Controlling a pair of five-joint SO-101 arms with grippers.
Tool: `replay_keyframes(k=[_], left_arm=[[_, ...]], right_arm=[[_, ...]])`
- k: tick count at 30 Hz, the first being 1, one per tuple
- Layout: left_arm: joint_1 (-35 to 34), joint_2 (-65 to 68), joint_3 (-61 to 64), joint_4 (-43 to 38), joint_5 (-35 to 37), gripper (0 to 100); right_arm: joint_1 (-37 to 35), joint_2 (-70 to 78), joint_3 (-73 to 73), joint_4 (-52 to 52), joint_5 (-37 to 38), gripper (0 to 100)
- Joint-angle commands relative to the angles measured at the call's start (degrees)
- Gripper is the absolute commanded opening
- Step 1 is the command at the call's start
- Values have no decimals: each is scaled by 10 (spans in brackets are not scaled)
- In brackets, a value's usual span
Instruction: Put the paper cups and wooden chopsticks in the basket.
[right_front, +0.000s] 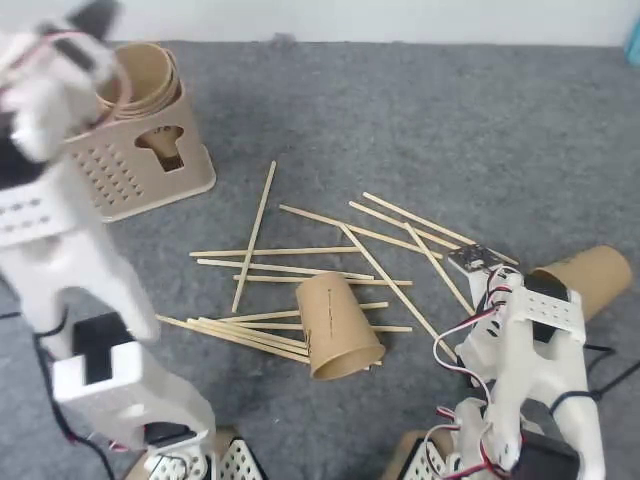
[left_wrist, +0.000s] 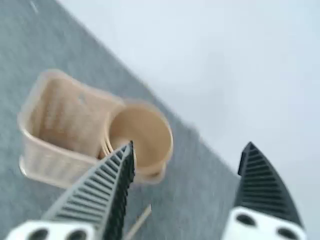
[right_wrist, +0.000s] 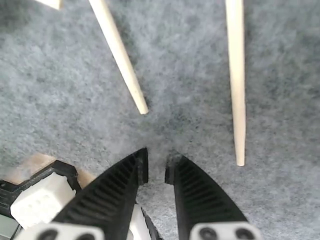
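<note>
Jaws of the left gripper (left_wrist: 190, 146) stand wide apart, empty, above the basket (right_front: 150, 170); the right gripper (right_wrist: 156, 165) is nearly closed on nothing, low over grey carpet (right_front: 450, 120). Carpet beyond the scatter lies open. The basket sits near the far left edge, holding nested paper cups (right_front: 145, 75), number unclear. Two loose cups lie sideways: one central (right_front: 338, 325), one (right_front: 590, 280) partly hidden by the right arm. At least twelve chopsticks (right_front: 285, 250) lie scattered.
</note>
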Motion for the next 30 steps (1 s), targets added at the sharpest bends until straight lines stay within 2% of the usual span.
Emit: replay_keyframes(k=[1, 4, 7, 11, 15, 18, 23, 26, 30], left_arm=[[-49, -17, -47, 19, -10, 288], [-82, -21, -13, 20, -32, 269], [-94, -68, 76, 20, -50, 254], [-93, -214, 243, 17, -60, 230], [-97, -351, 426, -16, -112, 230], [-118, -425, 603, -91, -136, 230], [-175, -535, 918, -273, -137, 229], [-192, -596, 1079, -367, -149, 231], [-196, -644, 1242, -485, -213, 231]], right_arm=[[-1, -21, -4, 9, 4, 69], [0, -21, -4, 9, 4, 69], [0, -21, -3, 10, 4, 69], [0, -21, -2, 10, 4, 69], [-22, -21, -5, 11, 4, 67], [-87, -21, -6, 15, -5, 65], [-156, -65, -54, 33, -54, 65], [-207, -149, -92, 87, -55, 65], [-292, -302, -119, 152, -55, 65]])
